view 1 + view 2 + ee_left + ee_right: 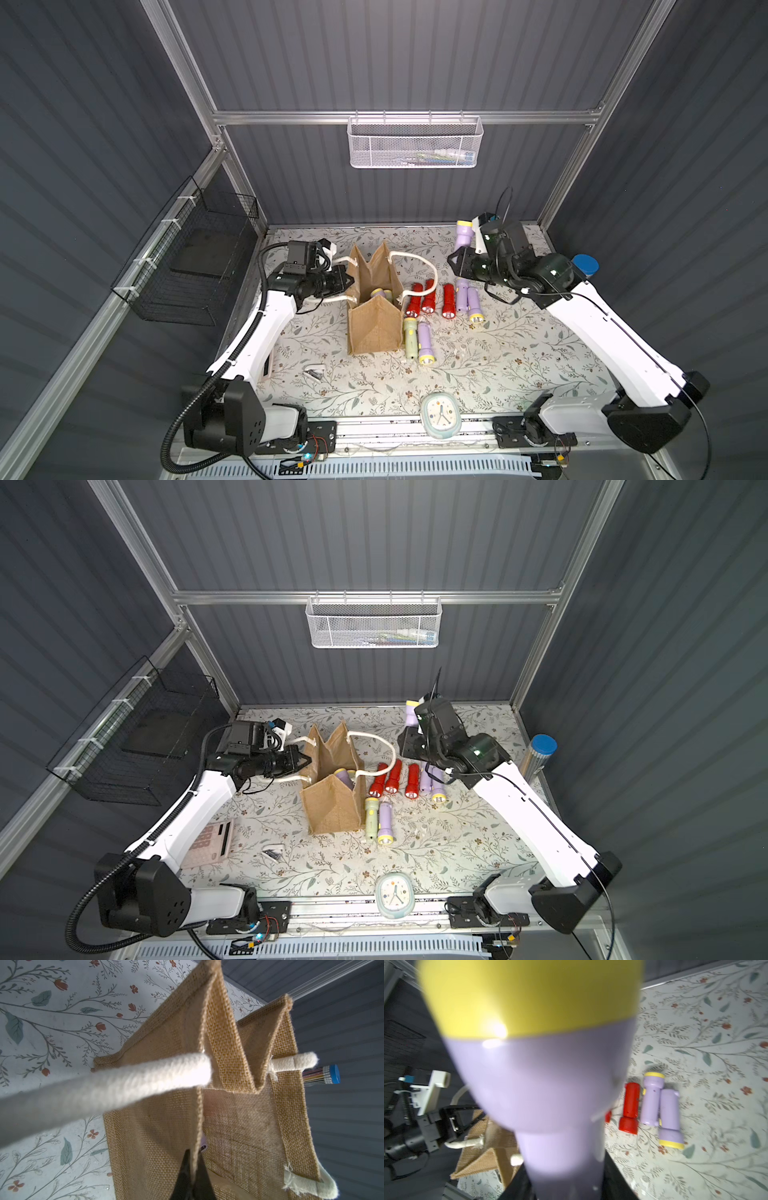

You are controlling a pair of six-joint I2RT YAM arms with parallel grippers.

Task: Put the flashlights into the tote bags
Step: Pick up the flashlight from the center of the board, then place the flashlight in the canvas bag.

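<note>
Pinching the burlap rim of the tote bag, the left hand is fully closed on it. Bag stands upright in the middle of the desk. Right hand clamps a lavender flashlight by its body, held above the desk toward the back right, apart from the bag. Another flashlight sits inside the bag; three red flashlights lie just beside it.

The left arm and right arm are wearing glossy white shells between matte black joints. A ribbed black hose is running up the left one (white ties are pinning it); the left gripper and right gripper are showing black.
</note>
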